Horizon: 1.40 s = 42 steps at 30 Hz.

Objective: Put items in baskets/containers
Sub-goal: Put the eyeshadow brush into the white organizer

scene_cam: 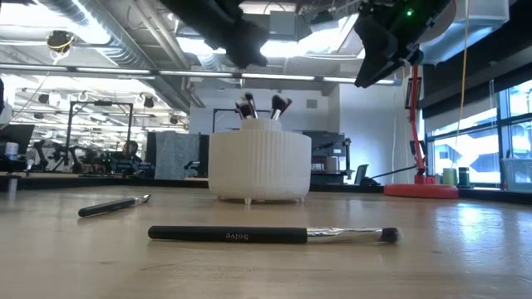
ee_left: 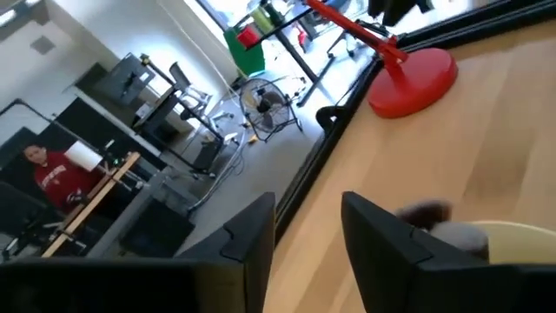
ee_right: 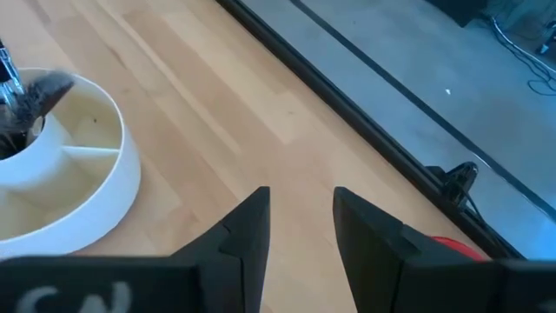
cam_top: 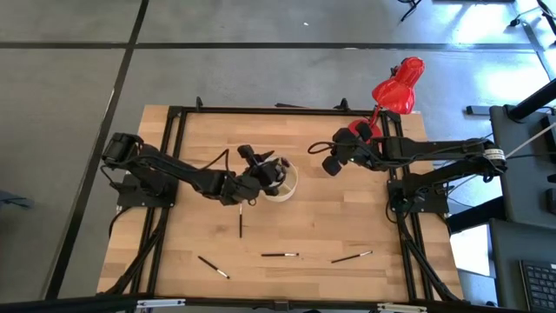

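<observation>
The cream round container [cam_top: 284, 180] stands mid-table, ribbed and on small feet in the low view [scene_cam: 258, 166], with several dark-handled brushes upright in its centre cup [scene_cam: 246, 106]. My left gripper [cam_top: 263, 171] hovers open just above the container's left rim [ee_left: 512, 236], holding nothing. My right gripper [cam_top: 331, 165] hangs open in the air to the container's right [ee_right: 300, 222]; the divided container [ee_right: 82, 169] lies ahead of it. Loose brushes lie flat on the table: one near the container [cam_top: 241, 223] and three along the near edge [cam_top: 213, 267], [cam_top: 280, 255], [cam_top: 351, 257].
A red desk lamp stands at the far right corner, its round base [ee_left: 415, 80] on the table and its head [cam_top: 400, 87] past the edge. Black frame rails run along the table's sides. Bare wood lies between the container and the near-edge brushes [scene_cam: 274, 235].
</observation>
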{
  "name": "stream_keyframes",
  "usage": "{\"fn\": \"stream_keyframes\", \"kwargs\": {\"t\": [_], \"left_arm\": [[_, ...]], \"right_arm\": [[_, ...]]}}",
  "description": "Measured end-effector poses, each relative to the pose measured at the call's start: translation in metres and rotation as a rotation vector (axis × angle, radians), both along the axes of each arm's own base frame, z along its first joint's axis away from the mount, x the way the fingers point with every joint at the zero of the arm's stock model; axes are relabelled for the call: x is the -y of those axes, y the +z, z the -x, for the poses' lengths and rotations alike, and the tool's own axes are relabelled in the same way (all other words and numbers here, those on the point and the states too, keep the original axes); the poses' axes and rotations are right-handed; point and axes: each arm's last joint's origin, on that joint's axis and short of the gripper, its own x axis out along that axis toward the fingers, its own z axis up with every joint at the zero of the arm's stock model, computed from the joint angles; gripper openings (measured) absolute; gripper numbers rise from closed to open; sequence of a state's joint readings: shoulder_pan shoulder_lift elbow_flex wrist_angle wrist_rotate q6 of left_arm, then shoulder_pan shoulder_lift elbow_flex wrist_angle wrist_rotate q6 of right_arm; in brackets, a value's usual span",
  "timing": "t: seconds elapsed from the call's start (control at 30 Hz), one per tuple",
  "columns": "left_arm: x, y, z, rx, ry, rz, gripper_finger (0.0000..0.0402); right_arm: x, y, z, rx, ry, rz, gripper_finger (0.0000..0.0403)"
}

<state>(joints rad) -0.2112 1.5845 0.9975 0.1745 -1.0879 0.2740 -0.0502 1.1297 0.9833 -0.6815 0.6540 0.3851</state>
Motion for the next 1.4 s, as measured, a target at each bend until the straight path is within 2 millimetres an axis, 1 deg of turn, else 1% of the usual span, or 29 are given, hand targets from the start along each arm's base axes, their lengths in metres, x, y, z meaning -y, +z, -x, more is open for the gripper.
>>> {"fn": "stream_keyframes", "kwargs": {"t": [0.1, 0.2, 0.27, 0.33, 0.4, 0.47, 0.53, 0.6, 0.73, 0.87, 0.93, 1.0, 1.13, 1.27, 1.33, 1.4], "left_arm": [[0.009, 0.012, -0.001, -0.045, -0.014, 0.017, 0.0134], [0.022, 0.024, 0.001, -0.096, -0.079, 0.099, 0.013], [0.028, 0.027, 0.005, -0.138, -0.132, 0.213, 0.0127], [0.033, 0.027, 0.01, -0.186, -0.181, 0.368, 0.0124], [0.037, 0.023, 0.017, -0.262, -0.215, 0.527, 0.0122], [0.04, 0.017, 0.024, -0.329, -0.212, 0.663, 0.0121], [0.043, 0.013, 0.031, -0.369, -0.164, 0.757, 0.0122], [0.044, 0.009, 0.039, -0.387, -0.076, 0.806, 0.0124], [0.046, 0.005, 0.049, -0.323, 0.099, 0.817, 0.0125], [0.046, -0.002, 0.049, -0.254, 0.22, 0.833, 0.0128], [0.044, -0.009, 0.044, -0.214, 0.286, 0.855, 0.0134], [0.042, -0.021, 0.039, -0.221, 0.356, 0.898, 0.0145], [0.043, -0.048, 0.029, -0.3, 0.454, 0.985, 0.0172], [0.042, -0.076, 0.021, -0.372, 0.529, 0.984, 0.0195], [0.041, -0.084, 0.019, -0.374, 0.568, 0.979, 0.0204], [0.039, -0.088, 0.018, -0.365, 0.591, 0.975, 0.0211]], "right_arm": [[0.0, -0.001, 0.001, -0.009, 0.0, -0.003, 0.0128], [0.0, -0.002, 0.002, -0.024, -0.002, -0.005, 0.0128], [0.0, -0.002, 0.003, -0.03, -0.009, -0.012, 0.0128], [0.0, -0.003, 0.004, -0.035, -0.018, -0.019, 0.0128], [0.0, -0.006, 0.004, -0.032, -0.026, -0.024, 0.0128], [0.0, -0.009, 0.004, -0.037, -0.034, -0.025, 0.0128], [0.001, -0.012, 0.005, -0.04, -0.045, -0.018, 0.0128], [0.004, -0.012, 0.004, -0.02, -0.059, -0.016, 0.0128], [0.009, -0.009, 0.0, 0.044, -0.086, -0.017, 0.0128], [0.009, -0.01, 0.0, 0.071, -0.081, -0.092, 0.0128], [0.008, -0.013, 0.002, 0.053, -0.076, -0.139, 0.0128], [0.007, -0.015, 0.005, 0.043, -0.093, -0.172, 0.0128], [0.007, -0.02, 0.01, 0.015, -0.145, -0.194, 0.0128], [0.007, -0.025, 0.011, -0.009, -0.146, -0.191, 0.0128], [0.01, -0.024, 0.01, 0.009, -0.157, -0.183, 0.0128], [0.012, -0.023, 0.009, 0.017, -0.166, -0.169, 0.0128]]}}
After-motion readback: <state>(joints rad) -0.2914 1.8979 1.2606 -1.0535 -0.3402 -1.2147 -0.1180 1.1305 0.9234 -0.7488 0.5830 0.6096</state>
